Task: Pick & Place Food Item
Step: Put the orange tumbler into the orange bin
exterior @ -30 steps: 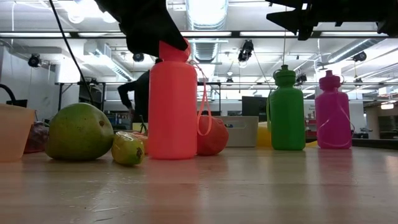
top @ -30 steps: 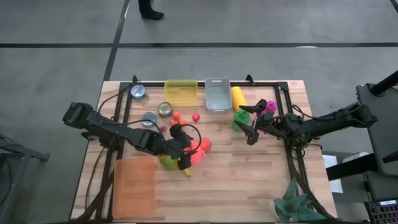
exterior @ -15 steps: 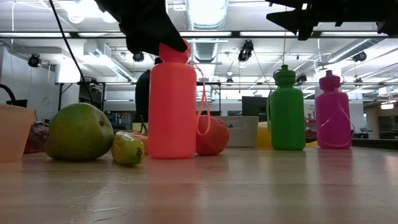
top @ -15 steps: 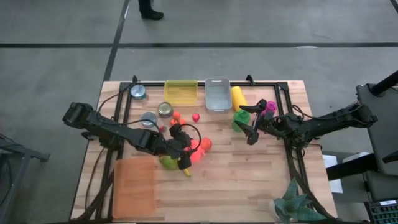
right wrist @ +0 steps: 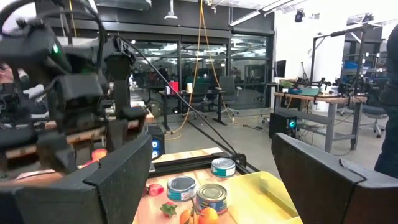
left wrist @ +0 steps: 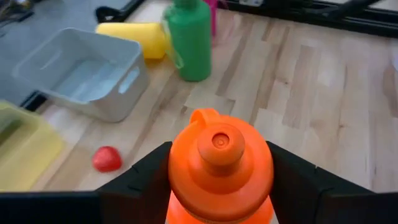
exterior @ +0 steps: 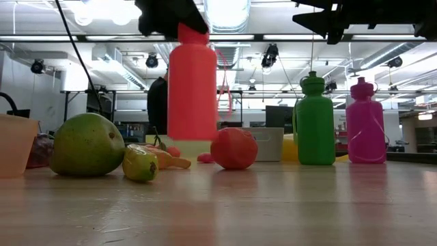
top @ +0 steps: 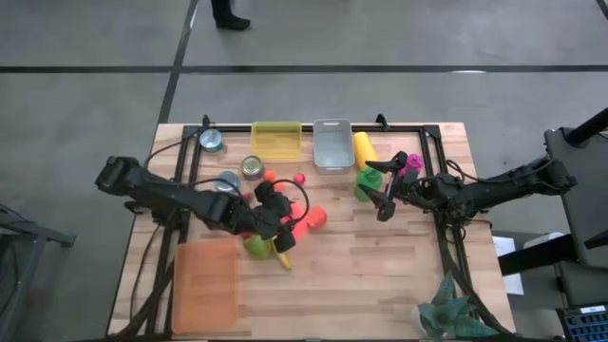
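An orange-red squeeze bottle (exterior: 192, 89) with a loop on its cap hangs above the table under my left gripper (top: 282, 217), which is shut on it; its cap (left wrist: 219, 148) fills the left wrist view. On the wood below lie a green mango (exterior: 87, 145), a banana (exterior: 172, 161) and a red ball-shaped fruit (exterior: 233, 147). My right gripper (top: 383, 197) hovers open over the table's right half, beside the green bottle (top: 366, 180). My left gripper pinches the orange-red bottle between its two fingers (left wrist: 143, 183) at the shoulder (left wrist: 177, 186), just under the cap. The fingers come from above, slanting in from the table's left. The bottle hangs upright, its base (exterior: 192, 137) lifted clear of the table.
A green bottle (exterior: 315, 123) and a magenta bottle (exterior: 365, 123) stand at the right. A grey bin (top: 332, 144), a yellow bin (top: 276, 140) and a yellow cylinder (top: 363, 149) line the far edge. Cans (top: 251, 167) and small fruits sit left of centre; an orange tray (top: 204, 283) lies near left.
My left gripper has risen and shifted a little toward the far edge, carrying the orange-red bottle with it. The bottle stood on the table before and now hangs clear, still upright. More of the red fruit has come into sight.
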`<move>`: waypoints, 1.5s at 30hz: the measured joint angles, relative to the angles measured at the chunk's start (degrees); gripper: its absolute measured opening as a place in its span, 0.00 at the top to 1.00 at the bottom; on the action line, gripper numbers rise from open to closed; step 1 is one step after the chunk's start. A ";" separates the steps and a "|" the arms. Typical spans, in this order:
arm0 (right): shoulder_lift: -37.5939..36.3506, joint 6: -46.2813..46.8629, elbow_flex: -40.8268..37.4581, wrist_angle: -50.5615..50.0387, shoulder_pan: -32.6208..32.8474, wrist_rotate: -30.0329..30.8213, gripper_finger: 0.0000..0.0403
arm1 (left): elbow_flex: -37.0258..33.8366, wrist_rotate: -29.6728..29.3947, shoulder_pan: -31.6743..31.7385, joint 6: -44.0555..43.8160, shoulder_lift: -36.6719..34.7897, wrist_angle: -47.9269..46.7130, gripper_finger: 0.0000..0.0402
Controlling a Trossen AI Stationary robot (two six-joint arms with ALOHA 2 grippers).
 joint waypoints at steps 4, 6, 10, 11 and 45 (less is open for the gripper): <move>0.00 0.02 0.00 0.00 0.00 0.00 0.19 | 5.45 -1.69 -0.27 -5.19 -0.01 -11.24 0.48; 0.00 0.05 0.00 0.00 0.02 0.00 0.19 | 8.75 -2.41 -0.83 -8.72 -0.01 -17.59 0.48; 0.00 0.00 0.00 0.00 0.01 0.00 0.19 | 13.67 -4.60 -3.69 -15.74 -0.01 -27.86 0.48; 0.00 0.04 0.00 0.00 0.00 0.00 0.19 | 14.41 -6.04 -4.97 -17.34 -0.01 -29.49 0.48; -0.02 0.00 0.00 -0.17 0.01 0.00 0.19 | 16.86 -7.79 -32.72 -72.56 -4.15 -61.50 0.48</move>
